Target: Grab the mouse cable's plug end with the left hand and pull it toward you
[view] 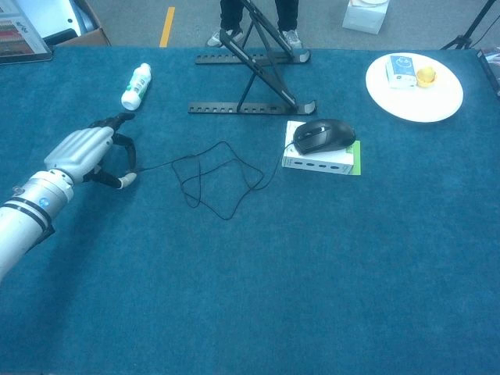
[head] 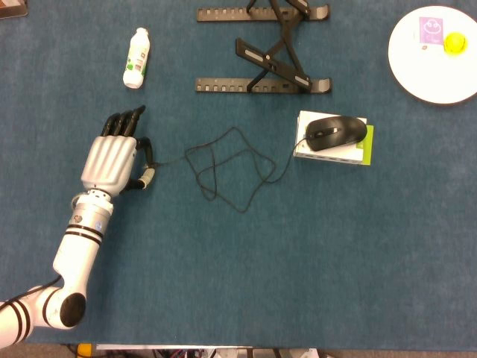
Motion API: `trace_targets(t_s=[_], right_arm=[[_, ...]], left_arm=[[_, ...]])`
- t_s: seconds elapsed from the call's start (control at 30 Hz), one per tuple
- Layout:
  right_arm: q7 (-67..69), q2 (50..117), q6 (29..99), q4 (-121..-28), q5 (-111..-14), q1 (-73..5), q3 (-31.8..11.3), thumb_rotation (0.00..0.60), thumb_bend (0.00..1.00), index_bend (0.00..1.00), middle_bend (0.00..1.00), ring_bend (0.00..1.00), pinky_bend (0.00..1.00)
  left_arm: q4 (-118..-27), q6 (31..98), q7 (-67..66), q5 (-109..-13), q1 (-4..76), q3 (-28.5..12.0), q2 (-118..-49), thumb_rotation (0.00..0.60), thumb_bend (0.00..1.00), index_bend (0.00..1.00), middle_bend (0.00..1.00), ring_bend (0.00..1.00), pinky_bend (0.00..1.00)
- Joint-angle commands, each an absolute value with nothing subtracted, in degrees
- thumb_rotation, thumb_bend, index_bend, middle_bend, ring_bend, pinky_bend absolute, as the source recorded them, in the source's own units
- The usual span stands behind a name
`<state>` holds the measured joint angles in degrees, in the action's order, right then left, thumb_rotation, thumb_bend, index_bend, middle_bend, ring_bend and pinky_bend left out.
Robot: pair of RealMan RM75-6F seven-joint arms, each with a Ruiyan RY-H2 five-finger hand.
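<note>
From the head view, the left hand (head: 113, 158) rests on the table with thumb and a finger pinching the plug end (head: 148, 176) of the mouse cable (head: 223, 168). At chest height the cable lies looped and slack toward the mouse (view: 323, 134), so the pull remains.

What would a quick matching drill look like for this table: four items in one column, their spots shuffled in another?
Things:
1. mouse
2. bottle
3. plug end
4. yellow ball

Places:
A. on the white plate at the far right
B. lying on its side on the cloth, beyond the left hand
C. on top of a white and green box
D. at the left hand's fingertips, beside the thumb

Pairs: 1-C, 2-B, 3-D, 4-A
</note>
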<state>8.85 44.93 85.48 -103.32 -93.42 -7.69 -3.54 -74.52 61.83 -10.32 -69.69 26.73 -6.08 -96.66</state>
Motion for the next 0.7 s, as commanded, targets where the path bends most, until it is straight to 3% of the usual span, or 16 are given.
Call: trace_targets(t_s=[0.03,0.7], right_arm=[[8.9,44.9,85.6,-103.3,-93.4,-7.6,-3.5,0.6,0.38,0.32,0.2,0.11,0.08],[9.2,44.9,87.0,-103.5,-94.1,-7.0,-3.5,0.6,0.38,0.32,0.2,0.11,0.08]], left_arm=[[-76.9,63.6,-10.3,-71.5,26.2,-5.6,-95.7,0.6,0.32,0.57,0.0,0.0,0.0],[-104.4,79.2,-5.4,-93.6,21.1,1.0,-81.7,0.6,0.32,0.58,0.0,0.0,0.0]])
